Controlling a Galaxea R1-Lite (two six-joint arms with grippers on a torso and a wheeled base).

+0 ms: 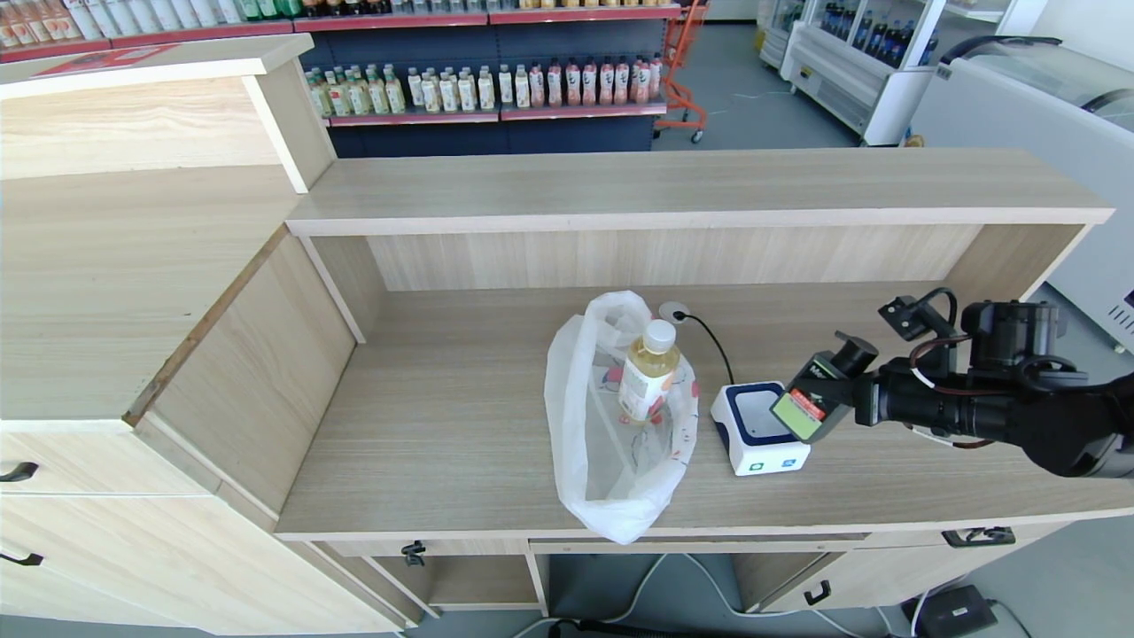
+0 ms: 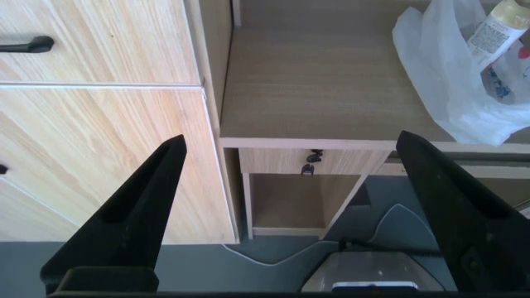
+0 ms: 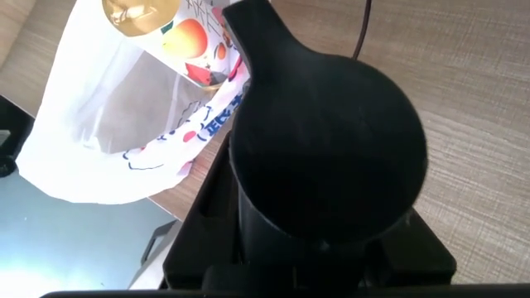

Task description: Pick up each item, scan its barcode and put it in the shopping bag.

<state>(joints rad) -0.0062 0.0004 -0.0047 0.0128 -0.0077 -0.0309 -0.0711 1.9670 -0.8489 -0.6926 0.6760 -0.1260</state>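
My right gripper [image 1: 819, 390] is shut on a dark bottle with a green and red label [image 1: 802, 410], held just above the right edge of the white scanner [image 1: 760, 431] with its dark blue window. Left of the scanner, a white shopping bag [image 1: 585, 416] lies open on the counter with a bottle of yellow drink [image 1: 649, 368] standing in it. From the right wrist I see the bag [image 3: 99, 124] and bottle [image 3: 141, 12] past a dark rounded shape [image 3: 327, 157] close to the lens. My left gripper [image 2: 290, 223] hangs open in front of the counter, higher than its front edge.
A black cable [image 1: 713, 341] runs from the scanner to a hole in the counter [image 1: 443, 416]. A raised wooden ledge [image 1: 691, 190] backs the counter and a tall cabinet [image 1: 133, 266] stands on the left. Drawers with black handles [image 2: 25, 44] are near the left gripper.
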